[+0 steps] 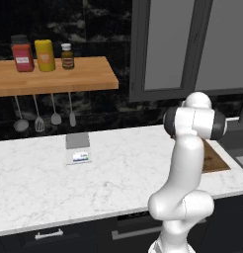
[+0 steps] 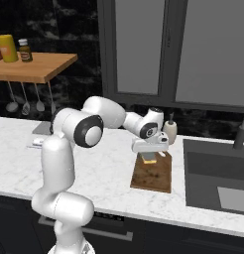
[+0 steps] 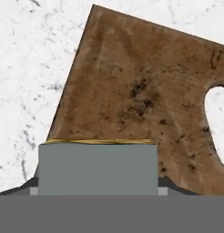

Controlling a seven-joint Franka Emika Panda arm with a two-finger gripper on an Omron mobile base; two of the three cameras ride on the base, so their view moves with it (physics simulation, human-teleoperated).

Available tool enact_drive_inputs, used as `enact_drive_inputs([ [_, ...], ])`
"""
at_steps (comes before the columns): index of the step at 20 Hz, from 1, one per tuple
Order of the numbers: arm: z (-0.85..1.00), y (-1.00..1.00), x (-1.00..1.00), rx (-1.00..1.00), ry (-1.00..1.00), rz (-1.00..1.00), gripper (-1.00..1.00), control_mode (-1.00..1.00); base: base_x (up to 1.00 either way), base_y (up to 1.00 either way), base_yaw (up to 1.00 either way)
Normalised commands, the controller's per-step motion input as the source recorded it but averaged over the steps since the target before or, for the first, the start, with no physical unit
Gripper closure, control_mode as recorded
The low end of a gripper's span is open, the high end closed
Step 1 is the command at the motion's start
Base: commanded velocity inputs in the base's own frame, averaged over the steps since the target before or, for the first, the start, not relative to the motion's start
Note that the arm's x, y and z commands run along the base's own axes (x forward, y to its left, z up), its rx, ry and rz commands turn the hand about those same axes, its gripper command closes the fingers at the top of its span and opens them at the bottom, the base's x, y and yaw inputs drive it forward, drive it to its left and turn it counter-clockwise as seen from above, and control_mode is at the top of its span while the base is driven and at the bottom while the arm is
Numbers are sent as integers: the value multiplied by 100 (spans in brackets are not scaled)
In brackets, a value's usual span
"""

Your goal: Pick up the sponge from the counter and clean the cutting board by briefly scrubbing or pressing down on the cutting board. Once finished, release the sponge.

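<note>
One sponge [image 3: 98, 167] pinched in end effector [image 2: 151, 159], held low over cutting board [image 3: 141, 95] on counter [image 2: 104, 168], ready for pressing down to scrub.

A wooden shelf [image 1: 69, 79] is mounted on the dark wall, carrying a red jar [image 1: 22, 54], a yellow jar [image 1: 45, 55] and a small brown bottle [image 1: 67, 56]. Four utensils [image 1: 39, 121] are hung beneath it. A grey kitchen scale [image 1: 77, 147] is set below them. A sink [image 2: 215, 181] and a soap dispenser [image 2: 169, 131] are seen at the right.
</note>
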Motion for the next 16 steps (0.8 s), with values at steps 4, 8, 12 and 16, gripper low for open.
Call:
enact_drive_inputs([
  [4, -21, 0, 13, 0, 0, 0, 100, -100, 0, 0, 0],
  [8, -51, 0, 5, 0, 0, 0, 100, -100, 0, 0, 0],
  [12, -69, 0, 0, 0, 0, 0, 100, -100, 0, 0, 0],
  [16, -20, 0, -2, 0, -1, 0, 100, -100, 0, 0, 0],
])
